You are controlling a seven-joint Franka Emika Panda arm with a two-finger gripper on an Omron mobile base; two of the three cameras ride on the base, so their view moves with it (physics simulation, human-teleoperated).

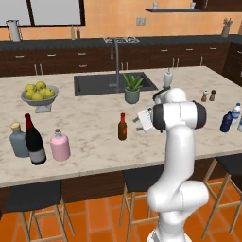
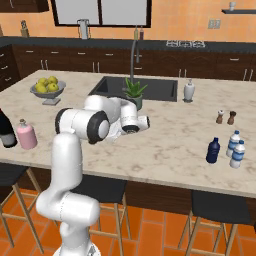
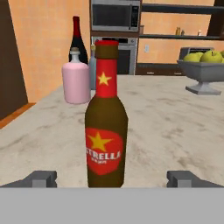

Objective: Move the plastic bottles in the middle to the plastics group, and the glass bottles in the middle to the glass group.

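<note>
A slim brown bottle with a red cap stands mid-counter. In the hand view the brown bottle rises upright between my fingertips, which stand wide apart on either side, not touching it. My gripper is open, just right of it. At the left, the pink bottle stands beside the tall wine bottle and the grey bottle with a yellow cap. At the far right, the navy bottle stands next to the white bottles with blue caps.
A bowl of yellow-green fruit sits at the back left. The sink, a potted plant and a soap dispenser lie behind the gripper. Salt and pepper shakers stand at the right. Stools line the near edge.
</note>
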